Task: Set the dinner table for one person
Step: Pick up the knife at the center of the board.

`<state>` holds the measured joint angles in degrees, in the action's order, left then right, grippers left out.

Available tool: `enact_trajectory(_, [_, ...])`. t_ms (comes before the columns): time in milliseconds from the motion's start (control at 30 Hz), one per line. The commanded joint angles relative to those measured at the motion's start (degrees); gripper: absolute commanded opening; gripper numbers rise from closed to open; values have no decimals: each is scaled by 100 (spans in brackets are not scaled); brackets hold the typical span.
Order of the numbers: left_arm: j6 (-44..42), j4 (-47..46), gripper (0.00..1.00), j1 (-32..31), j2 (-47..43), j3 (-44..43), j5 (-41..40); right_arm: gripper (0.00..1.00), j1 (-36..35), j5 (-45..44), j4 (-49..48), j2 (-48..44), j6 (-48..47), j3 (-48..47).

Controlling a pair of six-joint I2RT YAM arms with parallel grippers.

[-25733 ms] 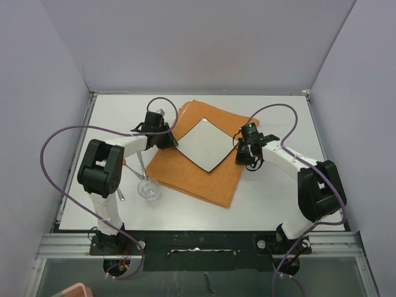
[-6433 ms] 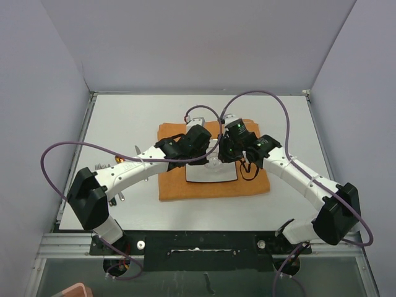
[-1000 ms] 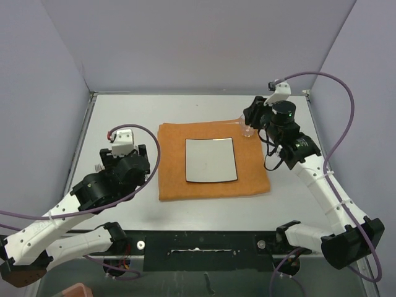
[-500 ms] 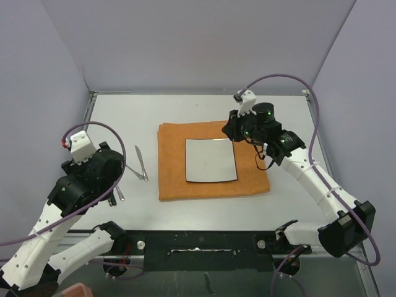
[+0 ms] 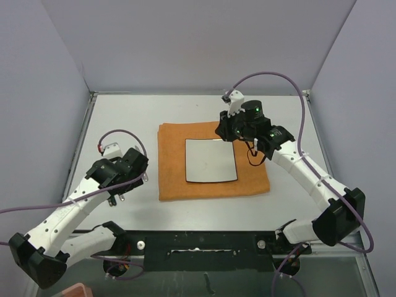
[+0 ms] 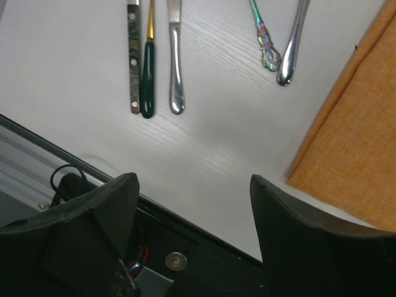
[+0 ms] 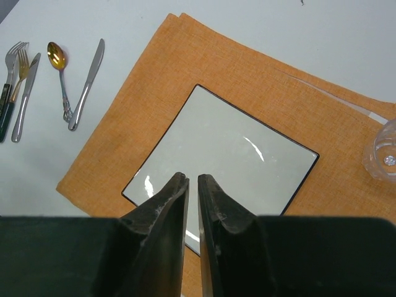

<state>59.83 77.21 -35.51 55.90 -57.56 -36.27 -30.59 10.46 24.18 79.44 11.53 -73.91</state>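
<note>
Since half a second ago the left arm has swung in low over the cutlery, and the right arm has eased leftward to the plate's far edge. The bench (image 5: 278, 204), a broad matte white top with faint grain and a thin metal rim, lies under both arms and carries everything. At its middle is a woven orange cloth mat (image 5: 253, 179), folded and rectangular. On the mat sits a glossy square white plate (image 7: 223, 154) with a thin dark edge. A clear ribbed glass (image 7: 385, 158) stands on the mat's far right corner. Left of the mat lie two forks (image 7: 15, 55), a gold-bowled spoon (image 7: 57, 59) and two silver knives (image 7: 90, 74), close together. The left arm's fingers (image 6: 102, 213) are spread wide above the bare bench, near the handle ends, holding nothing. The right arm's fingers (image 7: 182, 185) are almost pressed together, empty, above the plate.
</note>
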Motion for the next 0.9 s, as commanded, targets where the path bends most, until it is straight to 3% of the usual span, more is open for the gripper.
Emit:
enact_trajectory(0, [-138, -1024, 72, 33, 252, 107, 547, 14, -38, -111, -93, -568, -83, 8])
enact_trajectory(100, [-756, -2121, 71, 43, 215, 435, 844, 11, -35, -163, 60, -767, -113, 79])
enact_trajectory(233, [-1172, -2845, 70, 328, 624, 611, 1099, 11, -40, -234, 223, -992, -133, 159])
enact_trajectory(500, [-1961, -4169, 65, 1628, 1710, 779, 2131, 11, -42, -392, 543, -1463, -156, 311])
enact_trajectory(600, [-2216, -4368, 61, 1920, 2216, 521, 2379, 11, -38, -514, 663, -1605, -216, 348])
enact_trajectory(867, [-2569, -4845, 59, 1948, 3278, -20, 2621, 10, -6, -673, 874, -1754, -330, 360])
